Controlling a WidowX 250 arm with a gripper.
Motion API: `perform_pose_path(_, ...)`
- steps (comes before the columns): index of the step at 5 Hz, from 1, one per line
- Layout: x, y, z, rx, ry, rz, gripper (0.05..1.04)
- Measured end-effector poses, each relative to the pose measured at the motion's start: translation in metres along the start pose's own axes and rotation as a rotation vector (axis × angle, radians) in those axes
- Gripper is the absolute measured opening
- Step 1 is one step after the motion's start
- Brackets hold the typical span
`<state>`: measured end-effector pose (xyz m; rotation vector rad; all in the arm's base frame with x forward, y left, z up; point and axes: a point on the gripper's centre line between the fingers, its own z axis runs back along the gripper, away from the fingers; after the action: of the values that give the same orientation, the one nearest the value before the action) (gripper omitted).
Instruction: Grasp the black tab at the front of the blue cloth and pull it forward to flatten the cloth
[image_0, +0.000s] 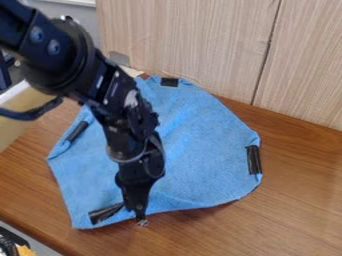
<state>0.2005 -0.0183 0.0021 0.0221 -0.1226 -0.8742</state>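
In the camera view, the black gripper points down at the edge of a blue cloth on the side facing the tabletop's near edge, and I cannot tell whether its jaws are spread, pressed together or pinching the cloth. The cloth lies spread and slightly rumpled, its top corner near the tabletop's far edge and its lower-left corner toward the near edge, with a dark strip just beside the gripper and other dark strips along its top, left and right sides. Pale wood-grain panels stand upright along the tabletop's far edge.
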Motion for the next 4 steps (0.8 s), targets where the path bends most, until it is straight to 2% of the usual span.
perform_pose_path(1, -0.0058, -0.0031, -0.0119, -0.042, 0.013, -0.028, 0.229)
perform_pose_path(2, -0.0053, -0.003, -0.0127, -0.054, 0.019, -0.026, 0.492)
perform_pose_path(3, -0.0062, -0.0023, -0.0124, -0.06, 0.024, -0.018, 0.806)
perform_pose_path(4, -0.0079, -0.0012, -0.0123, -0.064, 0.021, -0.007, 1.008)
